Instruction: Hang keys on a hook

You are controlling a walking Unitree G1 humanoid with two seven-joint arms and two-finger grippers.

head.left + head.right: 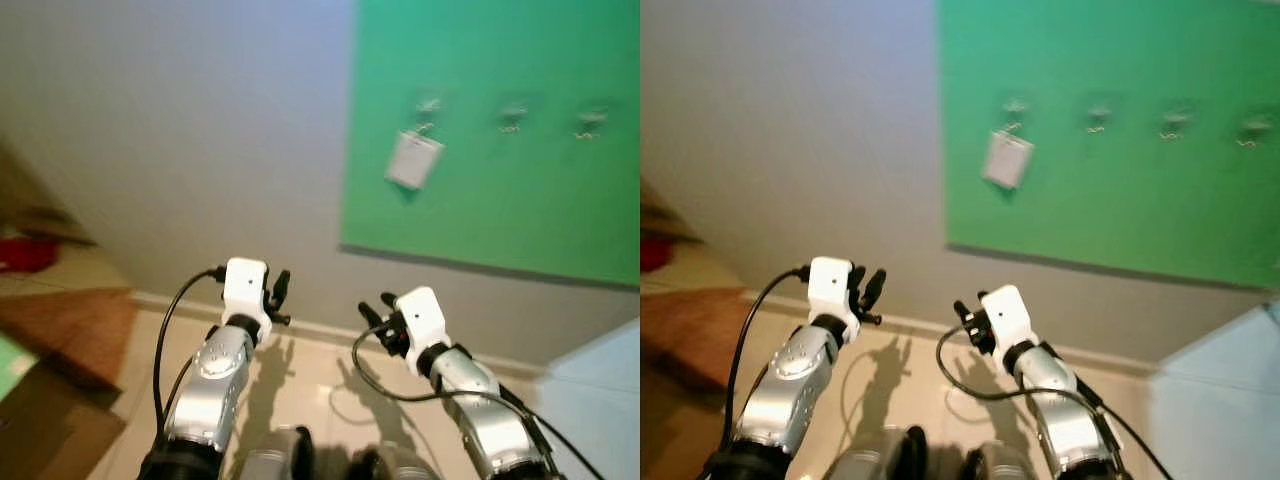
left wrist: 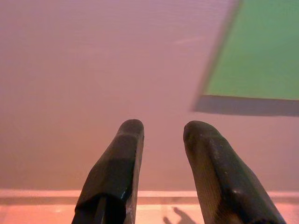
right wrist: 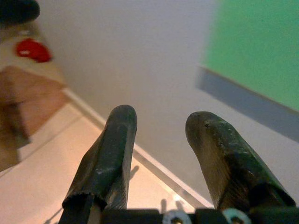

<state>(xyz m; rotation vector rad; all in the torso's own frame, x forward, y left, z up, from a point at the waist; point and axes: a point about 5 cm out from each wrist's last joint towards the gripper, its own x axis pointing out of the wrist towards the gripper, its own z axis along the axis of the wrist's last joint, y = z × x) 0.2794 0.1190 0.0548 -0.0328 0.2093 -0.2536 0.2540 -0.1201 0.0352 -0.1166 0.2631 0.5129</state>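
End effectors left (image 1: 279, 295) and right (image 1: 376, 308) both parted, empty, below green board (image 1: 500, 180); white tag (image 1: 414, 160) hangs there.

No readable text, labels or numbers anywhere; views blurred.

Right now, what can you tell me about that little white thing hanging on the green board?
The white tag is a small, flat, squarish piece, blurred, so its material is unclear. It hangs tilted from the leftmost hook in a row of hooks on the green board, lying against the board's face. Nothing else touches it; both grippers are well below it.
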